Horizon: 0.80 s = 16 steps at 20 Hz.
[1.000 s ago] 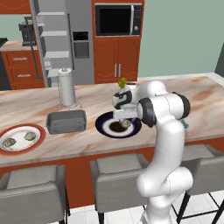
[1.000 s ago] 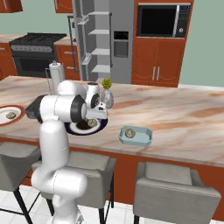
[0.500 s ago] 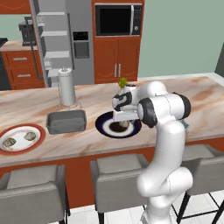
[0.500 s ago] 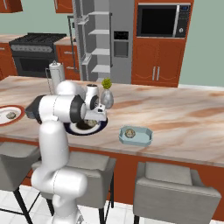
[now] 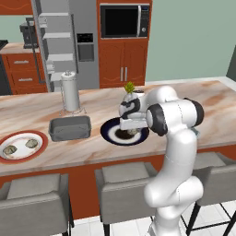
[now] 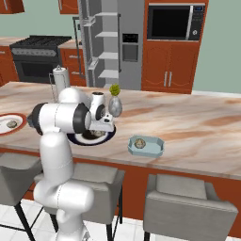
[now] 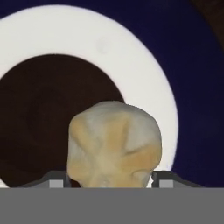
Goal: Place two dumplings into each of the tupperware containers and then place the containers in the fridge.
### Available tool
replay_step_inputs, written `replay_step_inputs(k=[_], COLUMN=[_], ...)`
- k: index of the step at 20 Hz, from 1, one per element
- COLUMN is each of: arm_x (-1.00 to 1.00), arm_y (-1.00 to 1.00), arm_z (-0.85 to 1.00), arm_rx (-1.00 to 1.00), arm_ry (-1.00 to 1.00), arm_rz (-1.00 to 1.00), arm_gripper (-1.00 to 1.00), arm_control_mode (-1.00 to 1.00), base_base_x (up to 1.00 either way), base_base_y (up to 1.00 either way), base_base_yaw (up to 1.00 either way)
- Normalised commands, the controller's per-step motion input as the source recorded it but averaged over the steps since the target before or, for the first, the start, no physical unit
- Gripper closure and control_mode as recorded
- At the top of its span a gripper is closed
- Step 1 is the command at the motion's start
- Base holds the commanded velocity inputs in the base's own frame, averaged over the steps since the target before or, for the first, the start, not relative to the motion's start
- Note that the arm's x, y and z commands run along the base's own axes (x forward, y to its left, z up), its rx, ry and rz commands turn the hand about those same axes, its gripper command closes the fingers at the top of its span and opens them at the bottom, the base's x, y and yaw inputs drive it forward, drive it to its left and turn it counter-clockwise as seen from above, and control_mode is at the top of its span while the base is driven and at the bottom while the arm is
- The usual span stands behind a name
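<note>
Dark plate [image 7: 192, 65] underlies end effector [image 7: 113, 183], jaws flanking dumpling [image 7: 113, 144]

Beige-tan dumpling [image 7: 114, 144] on dark-blue plate [image 7: 192, 65] with white ring.

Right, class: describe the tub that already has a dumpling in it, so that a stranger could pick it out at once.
Start at the long marble counter with the stools. Right of the dark blue plate, near the front edge, sits the light blue-grey tupperware container. Unlike the dark grey rectangular tub, it has cut corners and holds one dumpling.
</note>
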Motion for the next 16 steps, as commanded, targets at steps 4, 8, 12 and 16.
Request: replay_step_inputs(k=[4, 8, 12, 16], arm_x=[-0.13, -0.03, -0.3, -0.44], arm_y=[-0.5, -0.82, -1.0, -0.98], arm_z=[0.23, 0.26, 0.19, 0.02], arm_rx=[0.01, 0.02, 0.01, 0.0], arm_ry=[-0.13, -0.1, -0.05, 0.0], arm_rz=[0.0, 0.0, 0.0, 0.0], arm_gripper=[1.0, 1.0, 1.0, 1.0], arm_control_mode=[-1.0, -1.0, -1.0, -1.0], base_base_x=[0.0, 0.0, 0.0, 0.0], base_base_y=[0.0, 0.0, 0.0, 0.0], base_base_yaw=[0.0, 0.0, 0.0, 0.0])
